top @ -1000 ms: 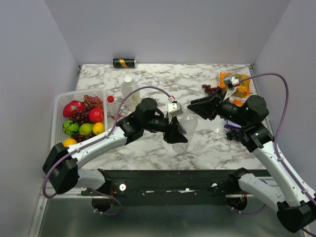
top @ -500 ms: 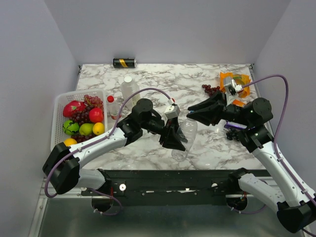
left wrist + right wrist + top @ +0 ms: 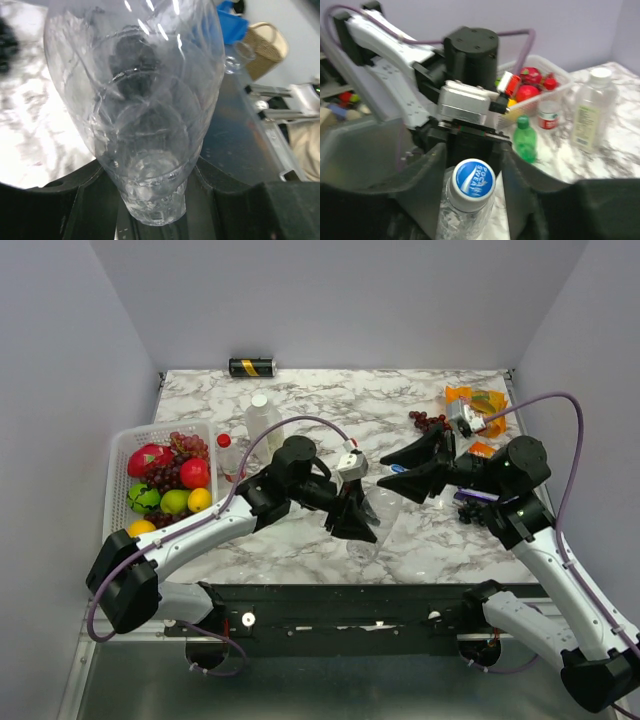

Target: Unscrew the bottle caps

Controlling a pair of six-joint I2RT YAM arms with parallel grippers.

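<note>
The larger clear plastic bottle [image 3: 380,496] under work was found over the front middle of the marble table [image 3: 330,400], tilted, its neck pointing up towards the right arm. The left hand [image 3: 355,517] was closed on its lower body, with the black fingers [image 3: 75,200] pressed against either side of the narrow bottom end. The walls were colourless and transparent, moulded with ridges, and showed bright glare streaks; no contents could be made out. The bottom end was held clear of the table. The cap [image 3: 475,179] was in place on the neck: white rim, blue top with white lettering. The right hand [image 3: 400,469] sat at the neck with its fingers [image 3: 427,175] spread to either side of the cap and a slim gap visible on each side, so it was not gripping. The three other bottles stood upright at the left of the table, all capped: a large clear one with a white cap [image 3: 262,425], a small clear red-labelled one with a red cap [image 3: 228,454], and a small green one [image 3: 524,140] seen from the right wrist just beside the left arm. A white basket [image 3: 118,452] of fruit stood next to them at the left edge.
</note>
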